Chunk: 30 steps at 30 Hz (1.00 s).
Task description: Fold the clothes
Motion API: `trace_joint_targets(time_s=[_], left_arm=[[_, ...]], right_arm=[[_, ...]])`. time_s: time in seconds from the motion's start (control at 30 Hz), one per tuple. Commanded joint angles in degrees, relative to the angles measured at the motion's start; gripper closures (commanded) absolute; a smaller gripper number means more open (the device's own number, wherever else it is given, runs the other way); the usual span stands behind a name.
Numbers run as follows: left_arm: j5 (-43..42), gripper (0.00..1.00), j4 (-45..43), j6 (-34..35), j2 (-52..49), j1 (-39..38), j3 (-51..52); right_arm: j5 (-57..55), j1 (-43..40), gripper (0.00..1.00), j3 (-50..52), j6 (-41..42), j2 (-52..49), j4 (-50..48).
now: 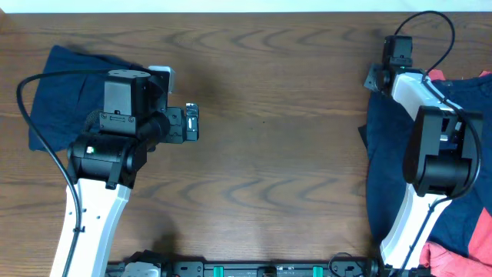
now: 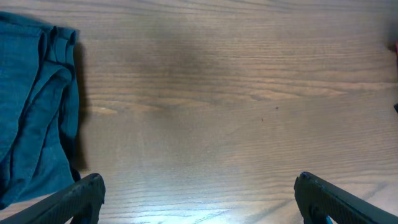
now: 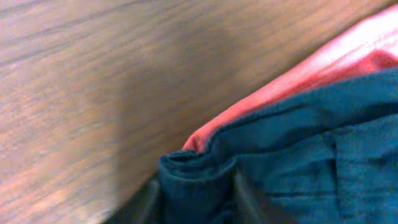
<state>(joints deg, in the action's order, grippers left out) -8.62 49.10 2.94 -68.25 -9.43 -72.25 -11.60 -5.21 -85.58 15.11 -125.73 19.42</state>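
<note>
Brown wood-grain tabletop (image 1: 284, 177). Navy garment (image 1: 65, 92) at nine o'clock, left hand (image 1: 192, 123) open. At three, right hand (image 3: 196, 208) pinches navy shorts (image 3: 298, 143).

left gripper (image 2: 199, 190) jaws spread wide | right gripper (image 3: 196, 199) extended forward; state unclear

Navy shorts (image 1: 61, 92): folded compact, flat, far left. Second navy garment (image 1: 384, 169): rumpled, unfolded, right edge, touching red cloth (image 1: 450, 258).
</note>
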Motion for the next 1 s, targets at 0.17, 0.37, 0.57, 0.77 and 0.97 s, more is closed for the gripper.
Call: trace_joint_targets(time_s=[0.17, 0.37, 0.57, 0.77, 0.97], left_arm=[[-0.2, 0.02, 0.1, -0.7, 0.1, 0.3, -1.1], [-0.2, 0.02, 0.1, -0.7, 0.1, 0.3, -1.1], [-0.2, 0.02, -0.1, -0.7, 0.2, 0.3, -1.1], [-0.1, 0.02, -0.5, -0.7, 0.6, 0.3, -1.1], [0.8, 0.02, -0.9, -0.5, 3.6, 0.7, -2.8]], right_arm=[[-2.1, -2.9, 0.99, -0.8, -2.3, 1.4, 4.3], [-2.1, -8.3, 0.99, -1.1, -2.4, 11.6, 3.1], [8.2, -13.8, 0.99, -4.0, -3.3, 22.6, 0.8], [20.7, -8.9, 0.87, -7.5, -8.9, 31.8, 0.9], [25.2, 9.3, 0.79, -7.5, -12.2, 35.9, 5.5]])
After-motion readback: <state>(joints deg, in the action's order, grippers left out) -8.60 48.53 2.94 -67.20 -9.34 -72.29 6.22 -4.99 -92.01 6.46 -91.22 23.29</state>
